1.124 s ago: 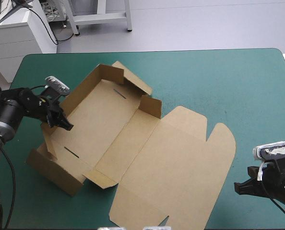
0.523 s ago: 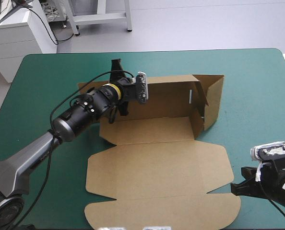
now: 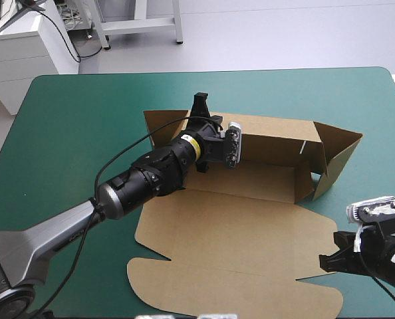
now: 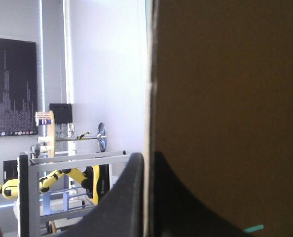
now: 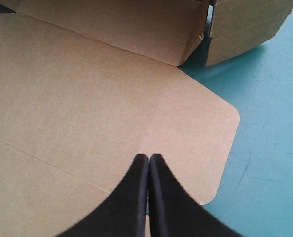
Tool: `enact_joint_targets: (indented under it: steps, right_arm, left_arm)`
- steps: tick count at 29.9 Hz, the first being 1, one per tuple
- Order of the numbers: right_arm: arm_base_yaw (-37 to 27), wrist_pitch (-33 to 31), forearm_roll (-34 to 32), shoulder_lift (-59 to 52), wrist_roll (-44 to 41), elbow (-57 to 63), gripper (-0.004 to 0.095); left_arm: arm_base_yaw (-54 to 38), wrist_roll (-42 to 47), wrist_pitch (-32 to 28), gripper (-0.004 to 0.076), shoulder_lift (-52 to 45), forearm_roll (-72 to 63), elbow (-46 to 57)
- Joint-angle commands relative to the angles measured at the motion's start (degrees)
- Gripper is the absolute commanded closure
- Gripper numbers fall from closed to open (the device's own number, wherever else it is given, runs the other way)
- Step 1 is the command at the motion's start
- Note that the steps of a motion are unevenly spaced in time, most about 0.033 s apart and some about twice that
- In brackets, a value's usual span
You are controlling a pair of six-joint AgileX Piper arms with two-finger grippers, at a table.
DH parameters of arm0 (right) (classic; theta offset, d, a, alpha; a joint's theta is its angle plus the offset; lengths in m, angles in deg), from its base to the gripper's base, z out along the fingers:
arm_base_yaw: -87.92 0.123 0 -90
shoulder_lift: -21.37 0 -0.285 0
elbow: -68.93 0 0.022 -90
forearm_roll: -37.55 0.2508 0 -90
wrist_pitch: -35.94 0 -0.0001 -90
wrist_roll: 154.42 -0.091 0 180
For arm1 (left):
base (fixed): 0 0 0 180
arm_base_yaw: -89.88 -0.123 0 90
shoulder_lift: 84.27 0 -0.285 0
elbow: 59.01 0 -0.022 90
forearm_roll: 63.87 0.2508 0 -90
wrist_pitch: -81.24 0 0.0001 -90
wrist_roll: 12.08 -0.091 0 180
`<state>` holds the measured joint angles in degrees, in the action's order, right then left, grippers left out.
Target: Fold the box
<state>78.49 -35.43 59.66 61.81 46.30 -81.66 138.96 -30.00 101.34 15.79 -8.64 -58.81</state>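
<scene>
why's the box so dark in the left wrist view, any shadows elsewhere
Left wrist view: the box is backlit, its shaded face toward the camera. High view: even light, a soft shadow inside the raised walls. Right wrist view: the flat lid evenly lit, no glare.

Left gripper (image 4: 147,157): black fingers (image 4: 122,197) all but closed, thin edge of box (image 4: 225,89) clamped between tips. Brown board runs ahead of gripper, seen edge-on; one face in shadow, filling view beyond one finger. Small sliver of teal-green cover (image 4: 253,228) visible near that finger's base
</scene>
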Motion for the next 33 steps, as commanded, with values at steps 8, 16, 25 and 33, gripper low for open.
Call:
enact_joint_targets:
  steps: [8, 16, 25, 33]
  right_arm:
    - [-0.36, 1.45, 1.6, 0.21, 0.62, -1.28, 0.0927]
    - [-0.36, 1.56, 1.83, 0.21, 0.53, -1.28, 0.0925]
    - [-0.36, 2.01, 1.83, 0.21, 0.53, -1.28, 0.0925]
    - [-0.36, 2.02, 1.83, 0.21, 0.4, -1.28, 0.0927]
  left_arm:
    - [3.43, 46.62, 10.54, 0.0733, -0.21, 42.21, 4.8]
    - [3.43, 46.46, 10.54, 0.0732, -0.12, 42.43, 7.23]
    - [3.43, 46.46, 10.33, 0.0732, -0.12, 42.43, 7.23]
    - [3.43, 46.46, 10.33, 0.0732, -0.12, 42.43, 7.23]
